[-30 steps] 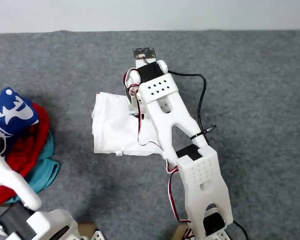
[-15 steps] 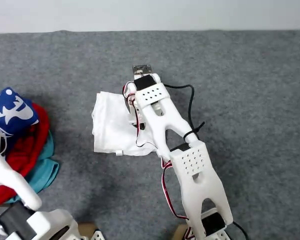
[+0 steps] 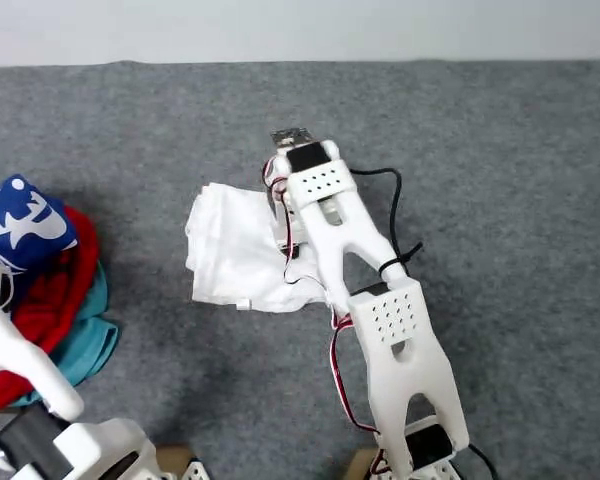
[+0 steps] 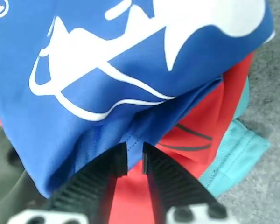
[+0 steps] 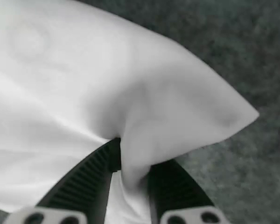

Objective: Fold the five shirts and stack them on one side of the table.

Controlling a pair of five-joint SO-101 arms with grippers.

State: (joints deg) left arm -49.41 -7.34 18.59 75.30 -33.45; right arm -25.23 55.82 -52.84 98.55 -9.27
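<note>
A white shirt [image 3: 230, 255] lies partly folded on the grey table mat [image 3: 500, 180] near the middle. My right gripper [image 5: 133, 165] is shut on a raised fold of the white shirt [image 5: 168, 112], at its edge under the arm [image 3: 325, 215]. At the left edge lies a pile: a blue shirt with white print [image 3: 20, 222] on a red shirt [image 3: 52, 290] on a teal shirt [image 3: 92, 340]. My left gripper [image 4: 130, 161] hangs just over the blue shirt's [image 4: 130, 65] folded edge, its fingers almost together with no cloth pinched between them.
The left arm's white body [image 3: 15, 350] stands beside the pile at the front left. An olive cloth [image 4: 4, 186] shows beside the blue shirt. The mat to the right of the right arm is bare, with a pale wall [image 3: 300, 30] at the back.
The right arm came down onto the white shirt and closed its gripper on the edge; the shirt bunched slightly. The left arm and the pile kept still.
</note>
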